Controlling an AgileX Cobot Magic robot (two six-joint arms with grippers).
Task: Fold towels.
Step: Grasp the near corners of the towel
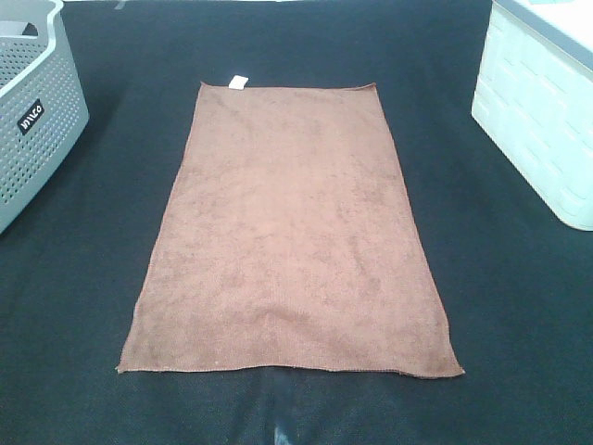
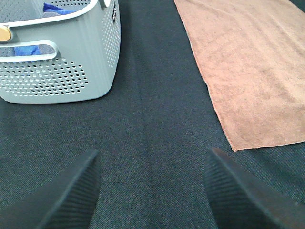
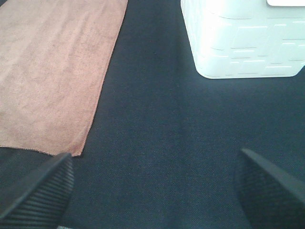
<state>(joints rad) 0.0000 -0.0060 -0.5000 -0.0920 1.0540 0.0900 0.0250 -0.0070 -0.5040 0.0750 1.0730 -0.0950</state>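
A reddish-brown towel [image 1: 292,232] lies flat and unfolded on the dark table, long side running away from me, with a small white tag [image 1: 237,82] at its far short edge. It also shows in the left wrist view [image 2: 248,67] and in the right wrist view [image 3: 52,71]. Neither gripper appears in the exterior high view. In the left wrist view my left gripper [image 2: 152,186] is open and empty above bare table, to the left of the towel's near corner. In the right wrist view my right gripper [image 3: 155,186] is open and empty, to the right of the towel's near right corner.
A grey perforated basket [image 1: 32,111] stands at the far left; in the left wrist view the basket [image 2: 62,67] holds blue cloth [image 2: 55,8]. A white bin [image 1: 542,111] stands at the far right, also seen in the right wrist view [image 3: 243,38]. The dark table cloth [image 1: 519,306] surrounds the towel.
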